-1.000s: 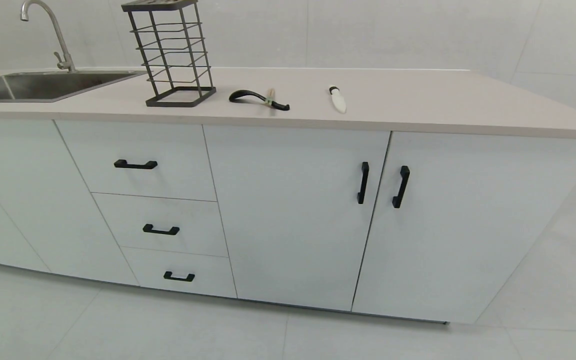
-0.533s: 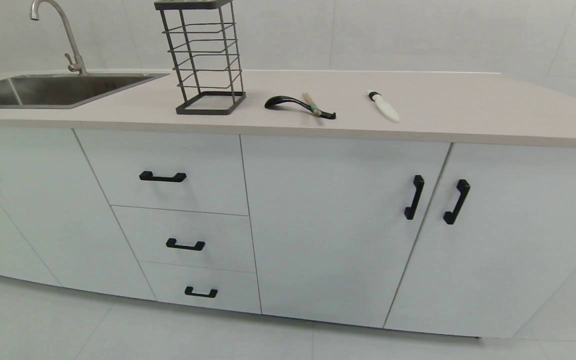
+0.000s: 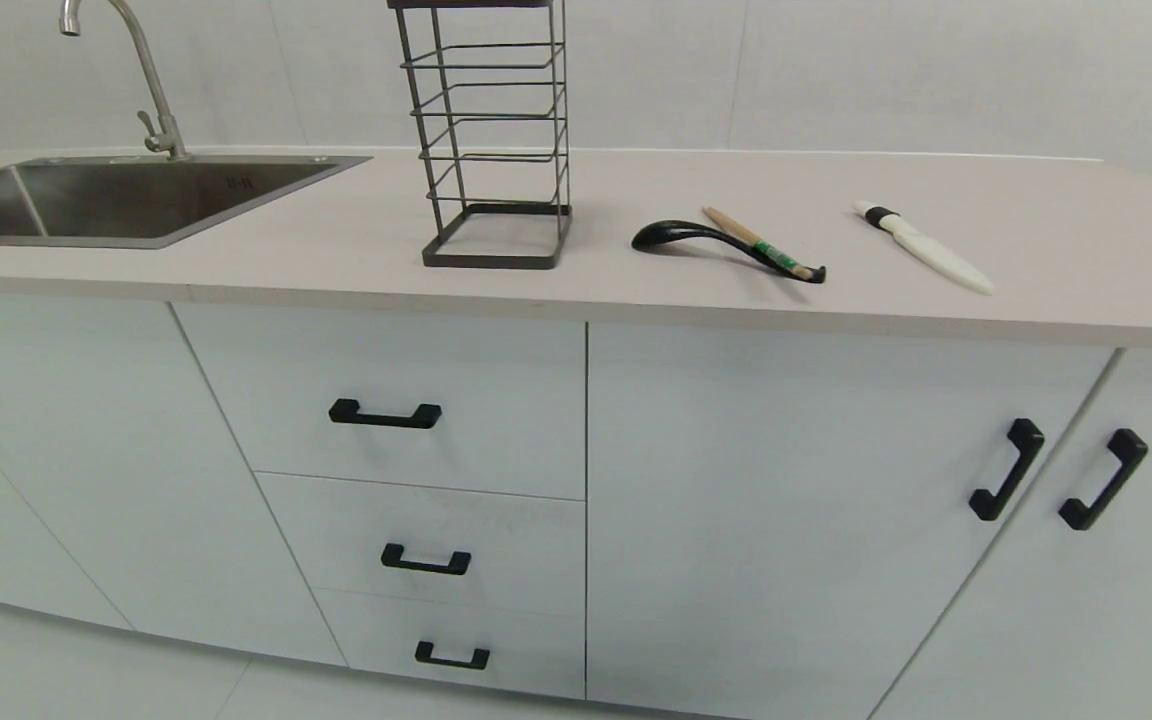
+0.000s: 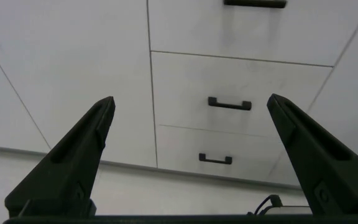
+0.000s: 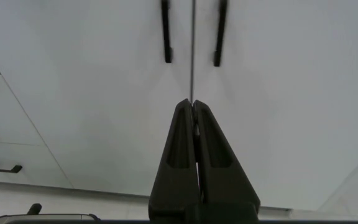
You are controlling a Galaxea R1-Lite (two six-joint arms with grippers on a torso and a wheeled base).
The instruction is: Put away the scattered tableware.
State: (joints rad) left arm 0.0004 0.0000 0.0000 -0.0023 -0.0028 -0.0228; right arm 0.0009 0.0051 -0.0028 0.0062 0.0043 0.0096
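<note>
Ladle (image 3: 666, 236): I see it glossy black, with a shallow rounded bowl and a long arched handle. It lies on the counter (image 3: 286, 250) between the rack and the knife. I cannot tell how it lies from my grippers.
Chopsticks (image 3: 736, 228): slim pale wood with a green band near one end, lying slantwise against the ladle's handle.
Knife (image 3: 921, 249): smooth and white, tapering, with a black band by the handle. It lies flat, apart from the ladle.
Rack (image 3: 489, 263): tall dark wire cage on a square frame base, standing upright.
Sink (image 3: 136, 190): brushed steel basin sunk in the counter, with a curved tap (image 3: 166, 130) behind it.
Left gripper (image 4: 191, 102): my view shows its two dark, matte, wedge-shaped fingers spread wide with nothing between them. Flat white drawers face it straight ahead, with slim black handles (image 4: 229, 104) in the gap between the fingers.
Right gripper (image 5: 193, 106): its fingers are pressed together, holding nothing. The tips line up with the seam between two plain white doors ahead, with a black bar handle (image 5: 166, 31) on either side of that seam.
</note>
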